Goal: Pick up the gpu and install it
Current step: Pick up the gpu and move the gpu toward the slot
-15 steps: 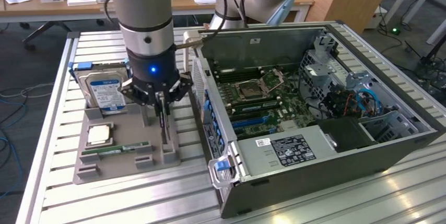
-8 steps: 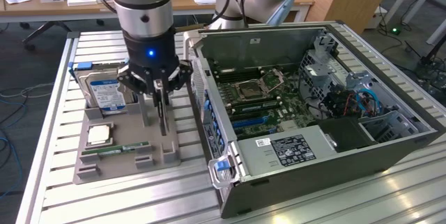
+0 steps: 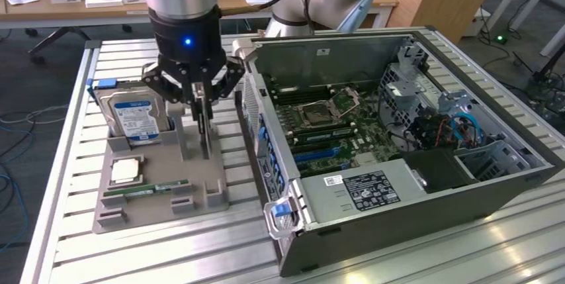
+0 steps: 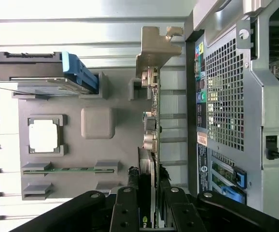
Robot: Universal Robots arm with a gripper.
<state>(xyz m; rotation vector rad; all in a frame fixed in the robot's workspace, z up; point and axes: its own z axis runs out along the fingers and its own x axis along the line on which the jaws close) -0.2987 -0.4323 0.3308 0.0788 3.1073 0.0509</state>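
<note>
Gripper (image 3: 201, 106) pinches thin dark gpu card (image 3: 206, 138) at its top edge; you'd treat it as light, stiff, fragile.

A grey holder (image 3: 145, 204) is set on the slatted metal tabletop (image 3: 159, 251) toward the exterior view's left; just beside it, an open computer case (image 3: 424, 211) is laid on its side.

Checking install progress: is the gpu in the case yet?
No, the gpu is held upright above the gray fixture outside the case, under the gripper.
</note>
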